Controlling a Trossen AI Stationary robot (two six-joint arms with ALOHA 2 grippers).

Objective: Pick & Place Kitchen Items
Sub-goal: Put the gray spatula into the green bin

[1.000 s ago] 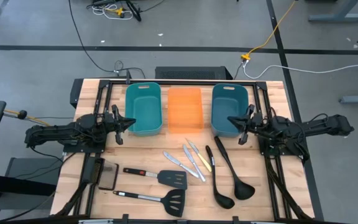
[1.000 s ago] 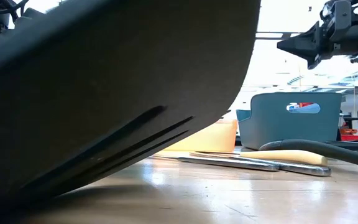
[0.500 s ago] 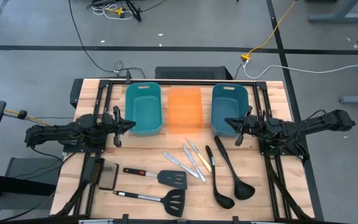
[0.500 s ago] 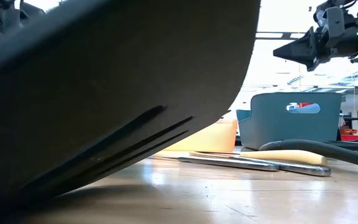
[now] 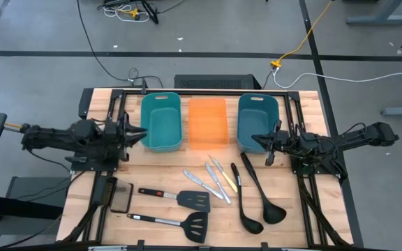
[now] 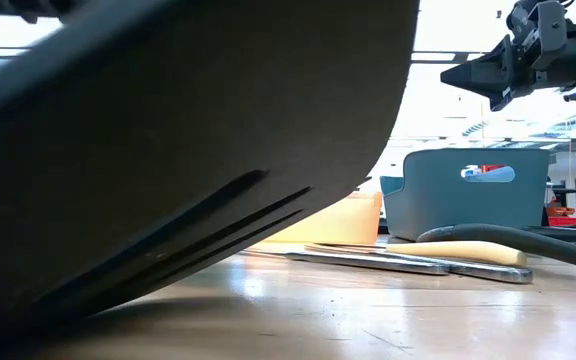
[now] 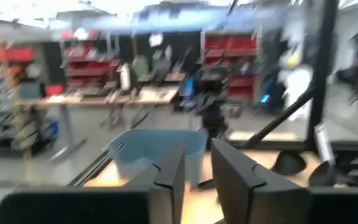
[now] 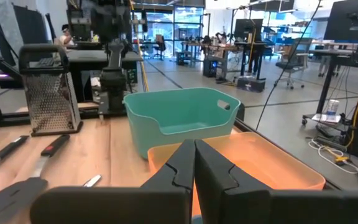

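Note:
Two black slotted spatulas [image 5: 184, 201] [image 5: 187, 224], two long black ladles [image 5: 248, 202] [image 5: 265, 194] and several small table knives [image 5: 213, 180] lie flat on the wooden table's near half. My left gripper [image 5: 142, 134] hangs above the table's left side beside the teal bin [image 5: 161, 120]. In its wrist view [image 7: 197, 180] the fingers stand a little apart and hold nothing. My right gripper [image 5: 254, 139] hangs shut and empty above the near edge of the blue bin [image 5: 257, 122]. It also shows in the low view [image 6: 446, 75] and its wrist view [image 8: 195, 158].
An orange bin [image 5: 207, 122] stands between the teal and blue bins along the far edge. A dark rectangular item [image 5: 121, 196] lies at the near left. In the low view a spatula blade [image 6: 168, 150] close to the camera hides most of the table.
My left gripper has gone up and drawn back a little toward the table's left edge, leaving the low view's top left corner. My right gripper has shifted slightly toward the table's left, staying shut above the blue bin's near edge.

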